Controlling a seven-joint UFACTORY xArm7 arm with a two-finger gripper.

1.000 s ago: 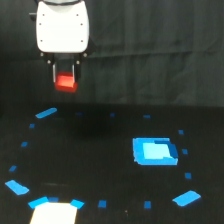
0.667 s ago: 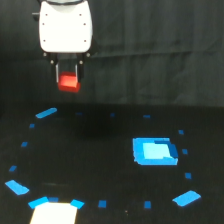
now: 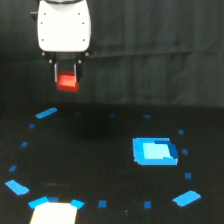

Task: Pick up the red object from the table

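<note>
The red object (image 3: 67, 82) is a small bright red-orange block held between the two dark fingers of my gripper (image 3: 67, 80), under the white arm head (image 3: 63, 26) at the upper left of the exterior view. The gripper is shut on it and holds it well above the black table (image 3: 100, 150). The block's upper part is visible between the fingers.
A large bright blue patch (image 3: 154, 151) lies on the table toward the exterior view's right. Small blue tape squares form a ring, with larger blue marks (image 3: 46, 113) (image 3: 186, 198) (image 3: 16, 187). A white patch (image 3: 54, 213) lies at the front left edge.
The arm with the red object has stayed in nearly the same place. The grip is unchanged.
</note>
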